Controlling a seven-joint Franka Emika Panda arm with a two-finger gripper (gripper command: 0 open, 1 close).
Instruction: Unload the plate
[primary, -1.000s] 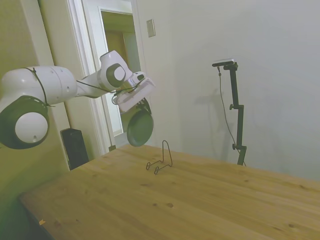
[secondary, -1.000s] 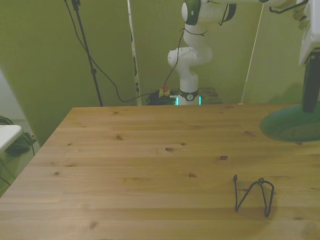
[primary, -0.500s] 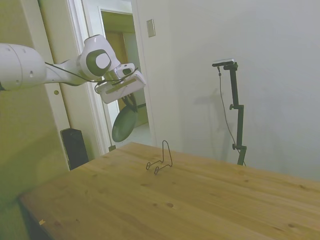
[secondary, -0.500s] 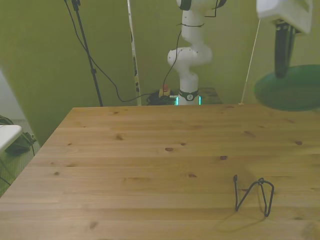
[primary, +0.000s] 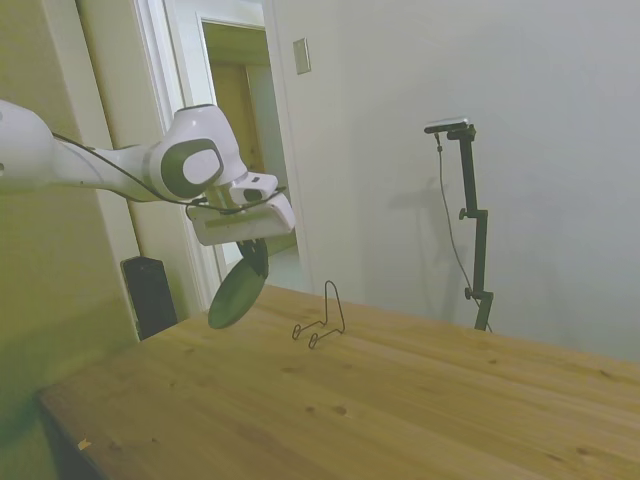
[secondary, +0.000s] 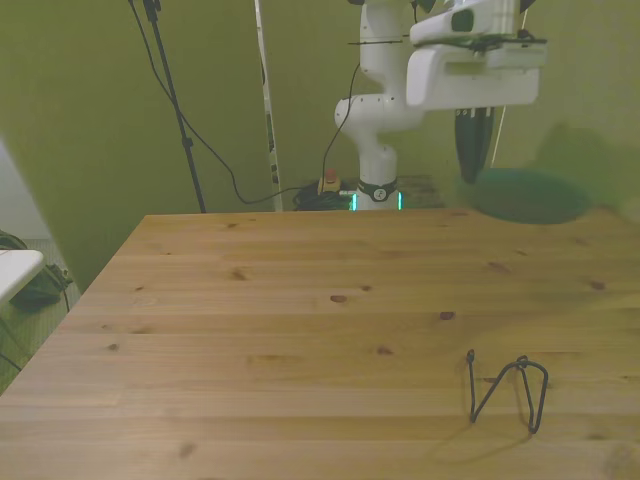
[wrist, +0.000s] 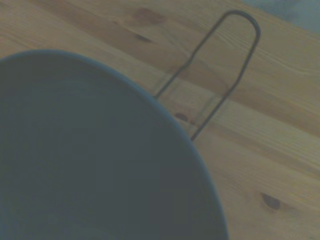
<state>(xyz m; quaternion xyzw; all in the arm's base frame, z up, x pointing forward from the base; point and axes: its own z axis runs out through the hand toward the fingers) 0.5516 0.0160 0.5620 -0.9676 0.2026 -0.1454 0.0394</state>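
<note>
Front view shows the wire stand (secondary: 508, 390) nearest, empty on the table (secondary: 300, 330). Farther back, over the far edge, the gripper (secondary: 474, 150) pinches the plate (secondary: 528, 194) by its rim; it hangs in the air, off the stand. Looks like the carrying step: next it needs lowering onto bare wood, flattened out, before the fingers let go

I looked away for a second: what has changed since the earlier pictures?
The tool, shut on the plate's rim throughout, swung the plate away from the wire stand and lower over the table, toward the front view's left. The plate hangs off the surface. The wire stand stayed put, empty.
</note>
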